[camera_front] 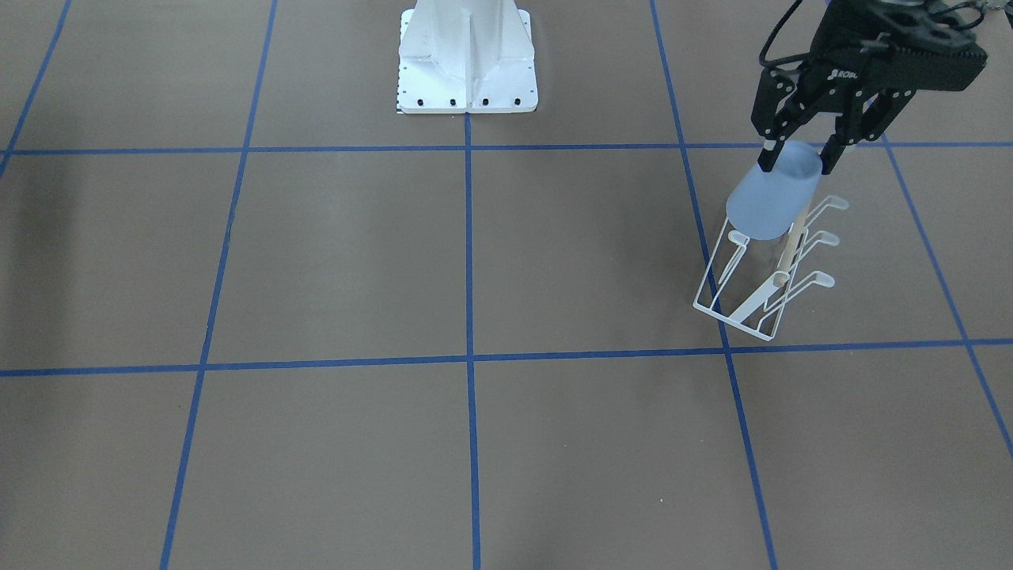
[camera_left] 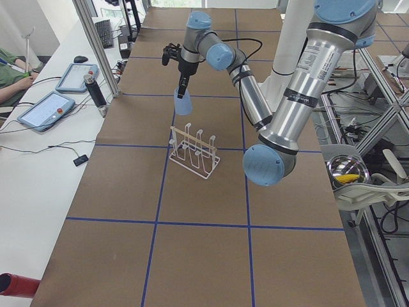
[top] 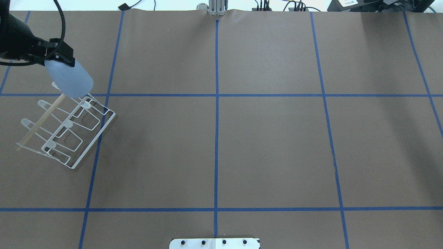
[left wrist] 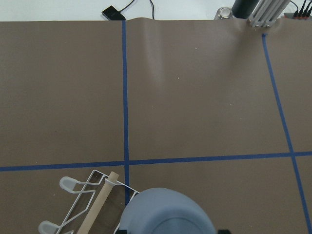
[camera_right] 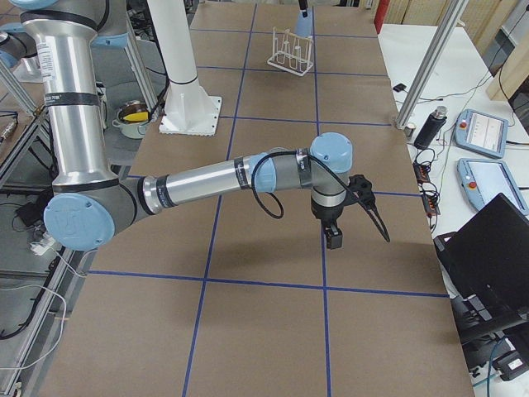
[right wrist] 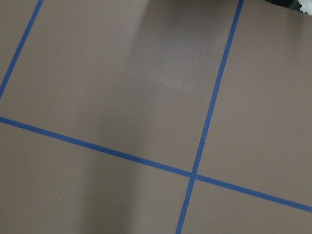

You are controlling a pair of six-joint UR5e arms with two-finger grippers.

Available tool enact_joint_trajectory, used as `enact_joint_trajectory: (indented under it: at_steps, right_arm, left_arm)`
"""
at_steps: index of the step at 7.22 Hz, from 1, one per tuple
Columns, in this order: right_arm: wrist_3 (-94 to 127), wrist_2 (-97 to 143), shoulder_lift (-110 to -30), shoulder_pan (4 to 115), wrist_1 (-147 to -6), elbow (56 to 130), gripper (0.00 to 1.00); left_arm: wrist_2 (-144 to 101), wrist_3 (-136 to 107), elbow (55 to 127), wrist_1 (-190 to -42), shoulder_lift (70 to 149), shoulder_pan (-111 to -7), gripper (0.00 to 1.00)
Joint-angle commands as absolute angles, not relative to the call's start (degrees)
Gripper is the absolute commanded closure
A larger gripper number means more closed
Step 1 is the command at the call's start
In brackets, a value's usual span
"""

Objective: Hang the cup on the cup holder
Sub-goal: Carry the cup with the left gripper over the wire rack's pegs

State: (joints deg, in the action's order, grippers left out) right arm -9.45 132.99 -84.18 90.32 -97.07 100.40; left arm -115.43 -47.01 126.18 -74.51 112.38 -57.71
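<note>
My left gripper is shut on the pale blue cup and holds it by its narrow end. The cup is tilted, wide end down, just above the far end of the white wire cup holder. In the overhead view the cup overlaps the upper tip of the cup holder's wooden rod. The left wrist view shows the cup at the bottom edge, next to the cup holder. My right gripper hangs over the table far from them; I cannot tell if it is open.
The white robot pedestal stands at the table's middle edge. Blue tape lines grid the brown table. A side bench with tablets and a dark cylinder runs along the operators' side.
</note>
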Motion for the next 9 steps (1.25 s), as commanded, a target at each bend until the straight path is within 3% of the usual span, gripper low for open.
enact_joint_trajectory:
  at_steps: [1, 9]
  right_arm:
    - [-9.84, 132.89, -84.38, 90.35, -98.00, 100.63, 0.00]
    - [-9.84, 133.42, -84.64, 90.35, -97.91, 100.72, 0.00]
  left_arm:
    - [-114.96, -47.02, 124.19, -74.79, 112.06, -57.22, 1.00]
    - [-115.05, -47.11, 117.18, -79.69, 111.36, -53.88, 1.00]
